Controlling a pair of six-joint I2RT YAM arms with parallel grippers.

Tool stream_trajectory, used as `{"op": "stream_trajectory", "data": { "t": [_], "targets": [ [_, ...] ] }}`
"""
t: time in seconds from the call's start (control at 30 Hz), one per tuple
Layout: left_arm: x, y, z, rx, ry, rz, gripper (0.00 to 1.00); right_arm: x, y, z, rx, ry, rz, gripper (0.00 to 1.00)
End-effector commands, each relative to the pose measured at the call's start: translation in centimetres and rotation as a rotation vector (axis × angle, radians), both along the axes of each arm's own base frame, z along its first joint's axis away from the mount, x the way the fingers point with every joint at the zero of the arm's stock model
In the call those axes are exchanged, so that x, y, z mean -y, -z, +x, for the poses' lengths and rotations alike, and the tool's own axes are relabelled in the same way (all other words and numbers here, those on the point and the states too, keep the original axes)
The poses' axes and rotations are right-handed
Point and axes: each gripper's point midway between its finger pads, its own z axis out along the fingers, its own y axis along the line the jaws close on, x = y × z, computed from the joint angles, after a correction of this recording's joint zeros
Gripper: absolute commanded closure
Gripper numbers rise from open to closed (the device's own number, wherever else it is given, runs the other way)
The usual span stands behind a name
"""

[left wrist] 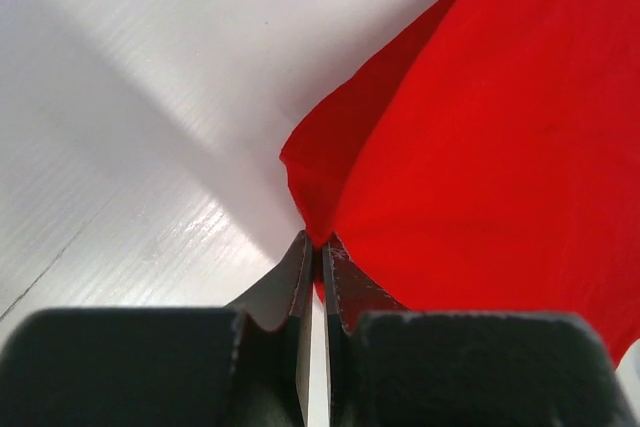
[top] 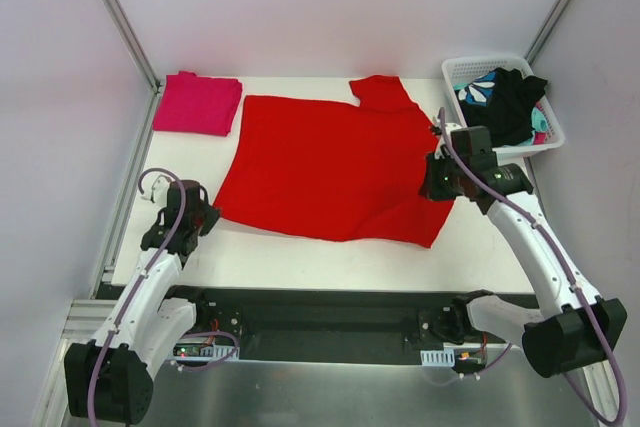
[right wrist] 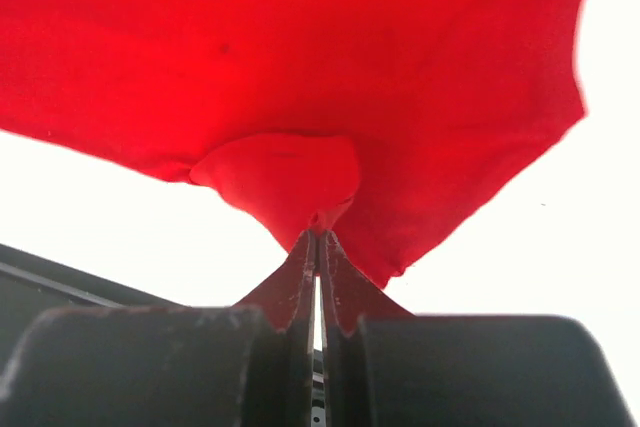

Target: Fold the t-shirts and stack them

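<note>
A large bright red t-shirt (top: pixel 325 165) lies spread over the middle of the white table (top: pixel 300 257). My left gripper (top: pixel 207 215) is shut on its near left corner; the left wrist view shows that red corner (left wrist: pixel 318 197) pinched at the fingertips (left wrist: pixel 320 244). At the shirt's right edge my right gripper (top: pixel 432 187) is shut on the cloth, and a bunched fold of the red t-shirt (right wrist: pixel 290 182) is held at its tips (right wrist: pixel 318 237), lifted off the table. A folded magenta-pink t-shirt (top: pixel 198 102) rests at the far left corner.
A white basket (top: pixel 459 72) at the far right holds a black garment (top: pixel 512 102) and a teal-and-white patterned one (top: pixel 478 89). Metal frame posts rise at the back corners. A black base rail (top: pixel 320 322) runs along the near edge.
</note>
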Motion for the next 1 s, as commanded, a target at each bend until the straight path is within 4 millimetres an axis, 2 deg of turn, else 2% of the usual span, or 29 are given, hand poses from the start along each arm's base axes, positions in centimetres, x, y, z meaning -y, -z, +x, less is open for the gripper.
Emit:
{"op": "stream_trajectory", "data": {
  "t": [0.0, 0.1, 0.3, 0.43, 0.67, 0.83, 0.97],
  "targets": [
    [-0.5, -1.1, -0.8, -0.018, 0.005, 0.025, 1.00, 2.2, -3.5, 0.8, 0.091, 0.105, -0.044, 0.99],
    [-0.5, -1.3, -1.0, -0.020, 0.008, 0.029, 1.00, 3.3, -4.7, 0.8, 0.125, 0.149, -0.058, 0.99],
    [-0.4, -1.6, -1.4, -0.019, 0.016, 0.025, 1.00, 7.0, -6.9, 1.1, 0.199, 0.304, -0.120, 0.99],
    [-0.3, -1.7, -1.7, -0.024, 0.020, 0.019, 1.00, 8.4, -8.6, 1.3, 0.249, 0.371, -0.121, 0.99],
    [-0.3, -3.1, -1.6, -0.006, 0.035, 0.027, 1.00, 8.1, -9.9, 1.9, 0.269, 0.374, -0.082, 0.99],
    [0.0, -5.3, -0.6, 0.009, 0.059, 0.028, 1.00, 7.9, -10.0, 2.9, 0.269, 0.366, -0.066, 0.99],
    [0.5, -6.9, 0.1, 0.021, 0.086, 0.021, 1.00, 6.0, -10.4, 3.2, 0.249, 0.306, 0.019, 0.99]
  ]
}}
